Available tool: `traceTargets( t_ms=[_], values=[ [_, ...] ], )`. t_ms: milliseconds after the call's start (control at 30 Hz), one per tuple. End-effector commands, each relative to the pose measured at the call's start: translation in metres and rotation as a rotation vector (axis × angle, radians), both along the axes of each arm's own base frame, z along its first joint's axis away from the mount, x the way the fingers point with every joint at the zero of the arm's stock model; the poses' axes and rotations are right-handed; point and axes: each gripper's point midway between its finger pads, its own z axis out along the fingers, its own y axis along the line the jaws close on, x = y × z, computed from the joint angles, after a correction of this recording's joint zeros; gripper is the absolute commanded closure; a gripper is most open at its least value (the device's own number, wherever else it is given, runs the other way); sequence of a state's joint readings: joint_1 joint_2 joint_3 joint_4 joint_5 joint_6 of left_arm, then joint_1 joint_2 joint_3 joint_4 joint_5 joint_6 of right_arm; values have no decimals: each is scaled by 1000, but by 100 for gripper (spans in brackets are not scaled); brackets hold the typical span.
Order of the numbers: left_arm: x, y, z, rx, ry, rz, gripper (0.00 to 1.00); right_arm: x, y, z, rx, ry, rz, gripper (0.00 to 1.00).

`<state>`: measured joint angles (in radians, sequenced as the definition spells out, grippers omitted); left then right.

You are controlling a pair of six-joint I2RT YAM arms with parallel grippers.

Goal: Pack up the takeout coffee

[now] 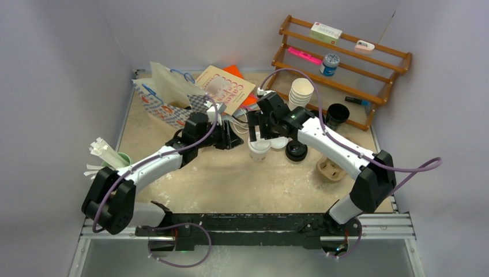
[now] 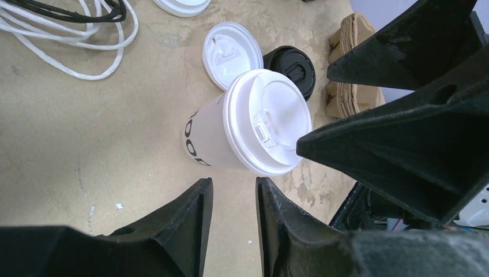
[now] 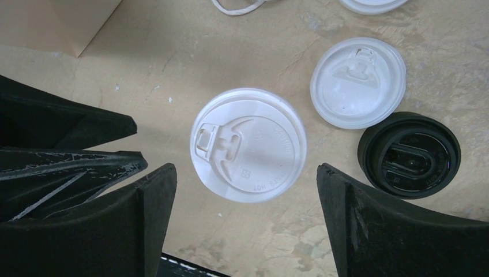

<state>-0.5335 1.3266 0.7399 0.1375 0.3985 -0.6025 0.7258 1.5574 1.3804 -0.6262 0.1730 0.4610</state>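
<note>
Mid-table, the white-lidded cup [image 1: 259,149] stands upright on the beige table top [image 1: 230,184], with black print on its white side.

right gripper [image 3: 245,173] is over the cup from above. Its fingers [image 3: 375,231] are spread wide, one on each side of the lid. The right wrist view shows a gap on both sides, so it straddles the cup without clamping it. In the left wrist view one right fingertip overlaps the lid rim, and contact can't be told from there.

left gripper [image 2: 233,183] is raised off the table, just beside the cup on its left, pointing at it. Its fingers [image 2: 190,231] are close together with a narrow slit between them. They hold nothing and are clear of the cup.

Just right of the cup, a loose white lid [image 3: 357,82] lies flat on the table with a black lid [image 3: 409,154] just beside it. I can't tell whether a cup sits under the black one. The brown cardboard cup carrier [image 1: 330,169] is further right, near the right arm's forearm.

The stack of lidless white cups [image 1: 301,92] stands behind the grippers, in front of the wooden rack [image 1: 346,63]. An open black cup [image 1: 336,115] sits by the rack's bottom rail. A white cord [image 2: 86,46] lies looped on the table near the left gripper. A patterned paper bag [image 1: 167,101] is at back left.
</note>
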Motion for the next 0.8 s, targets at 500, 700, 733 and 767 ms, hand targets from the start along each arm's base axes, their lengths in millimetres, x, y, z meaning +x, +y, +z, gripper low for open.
traceTargets(
  t_ms=[500, 700, 733, 767],
  values=[
    [3, -22, -12, -127, 99, -7, 67, 8, 6, 3, -30, -76, 195, 3],
    [7, -27, -13, -144, 104, -7, 67, 5, 8, -5, -38, -86, 270, 2],
    [7, -27, -12, -147, 103, -8, 67, 4, 8, -6, -41, -83, 272, 2],
    [8, -28, -12, -150, 103, -9, 67, 5, 8, -8, -47, -82, 272, 2]
  ],
)
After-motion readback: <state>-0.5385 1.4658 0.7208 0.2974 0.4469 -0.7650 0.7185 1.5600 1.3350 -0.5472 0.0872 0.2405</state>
